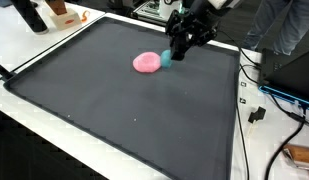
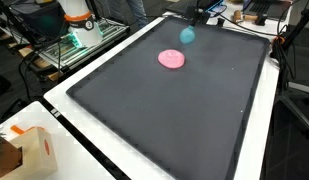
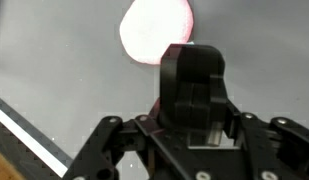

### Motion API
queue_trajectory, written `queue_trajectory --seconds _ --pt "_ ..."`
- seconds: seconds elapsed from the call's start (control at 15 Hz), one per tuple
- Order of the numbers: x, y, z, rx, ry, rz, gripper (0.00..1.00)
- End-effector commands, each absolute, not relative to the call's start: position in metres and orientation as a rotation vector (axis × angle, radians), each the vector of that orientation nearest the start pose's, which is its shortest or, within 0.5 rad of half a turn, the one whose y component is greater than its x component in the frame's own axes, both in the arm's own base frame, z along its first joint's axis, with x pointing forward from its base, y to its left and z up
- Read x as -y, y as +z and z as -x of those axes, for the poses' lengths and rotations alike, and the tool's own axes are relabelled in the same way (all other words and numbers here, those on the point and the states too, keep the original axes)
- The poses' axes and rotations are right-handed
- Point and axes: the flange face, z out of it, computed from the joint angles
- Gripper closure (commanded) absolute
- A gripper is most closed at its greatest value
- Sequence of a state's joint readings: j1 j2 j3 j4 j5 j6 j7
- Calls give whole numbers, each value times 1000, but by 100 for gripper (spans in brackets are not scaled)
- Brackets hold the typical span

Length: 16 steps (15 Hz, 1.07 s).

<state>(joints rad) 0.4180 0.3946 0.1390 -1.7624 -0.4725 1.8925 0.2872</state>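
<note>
1. Pink blob (image 1: 146,63): round, flattish and soft-looking. It lies flat on the dark tabletop (image 1: 114,110), in the far half.
2. Teal thing (image 1: 165,58): small and blurred, so its shape is unclear. It is up in the air, clear of the pink blob, at the tips of the hand (image 1: 174,52). It is gripped.

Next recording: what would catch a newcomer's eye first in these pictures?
The flat round pink object stands out brightly against the big dark grey mat, lying toward the arm's end of it. Up in the air is a small teal object, with the black pincer right at it. The pincer grips the teal object.
</note>
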Motion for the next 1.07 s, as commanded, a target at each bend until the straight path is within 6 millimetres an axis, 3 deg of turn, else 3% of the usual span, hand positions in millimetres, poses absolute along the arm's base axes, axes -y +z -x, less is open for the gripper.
queue_trajectory --seconds 0.0,0.53,1.0 --pt "-319 316 -534 866 76 3603 71" --pt "-366 271 -496 990 -137 3866 71" --pt "-385 243 -472 898 -232 3982 71"
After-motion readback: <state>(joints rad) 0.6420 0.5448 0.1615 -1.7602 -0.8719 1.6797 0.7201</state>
